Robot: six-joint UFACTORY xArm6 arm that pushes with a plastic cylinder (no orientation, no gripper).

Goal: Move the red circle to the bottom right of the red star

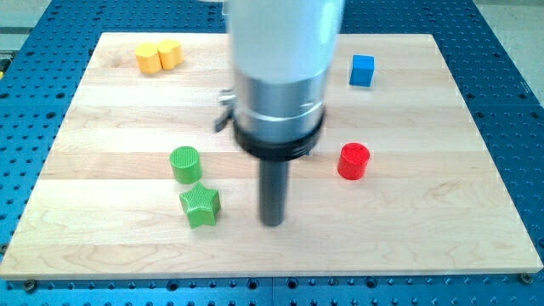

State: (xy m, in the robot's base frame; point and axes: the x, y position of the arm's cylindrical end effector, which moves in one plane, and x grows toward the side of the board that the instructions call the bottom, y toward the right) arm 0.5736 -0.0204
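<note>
The red circle point(354, 161) stands on the wooden board right of centre. No red star shows in the view; the arm's wide body covers the board's upper middle. My tip point(272, 223) rests on the board below centre, left of and a little below the red circle, with a clear gap between them. The tip is to the right of the green star point(200, 206) and touches no block.
A green circle point(184, 163) stands just above the green star. Two yellow blocks point(159, 56) sit together at the top left. A blue cube point(362, 70) sits at the top right. The board point(425, 221) ends near the view's bottom, on a blue perforated table.
</note>
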